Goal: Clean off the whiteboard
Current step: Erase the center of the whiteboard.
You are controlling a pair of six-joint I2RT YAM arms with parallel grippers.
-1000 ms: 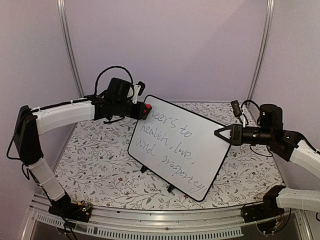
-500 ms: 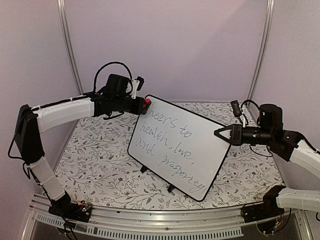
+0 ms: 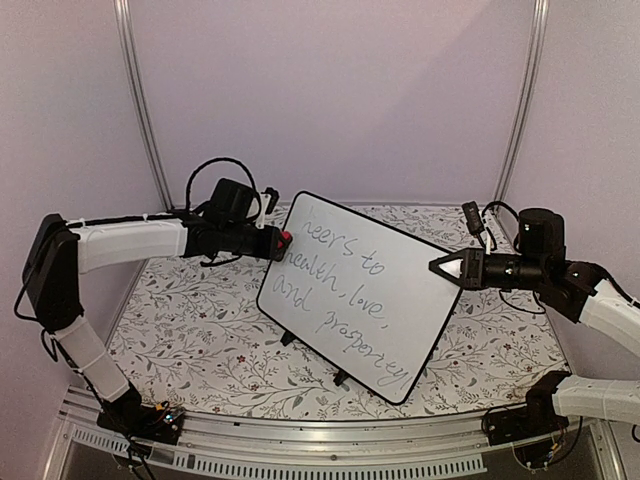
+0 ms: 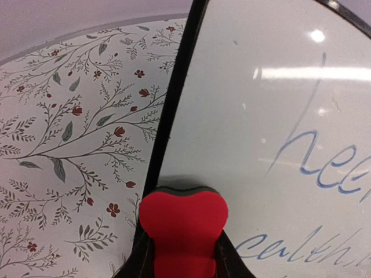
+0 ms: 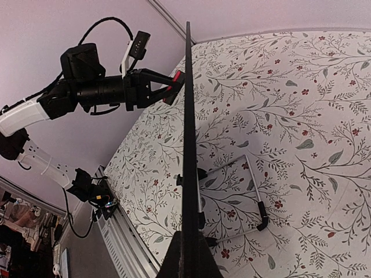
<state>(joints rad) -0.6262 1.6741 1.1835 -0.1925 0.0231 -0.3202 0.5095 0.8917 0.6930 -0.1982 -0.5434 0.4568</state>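
Our right fingers [image 3: 449, 267] pinch the whiteboard [image 3: 360, 290] edge to steady it; left fingers [image 4: 141, 262] clamp the eraser [image 4: 184, 229] at its rim.

I read blue cursive handwriting [image 3: 345, 265] on the whiteboard [image 3: 420, 272], top line "heers to" by the board's upper left corner, middle line "health, love,", bottom line "And prosperity!" running to its lower right corner, my left wrist view catching only "hee" and "ealth"
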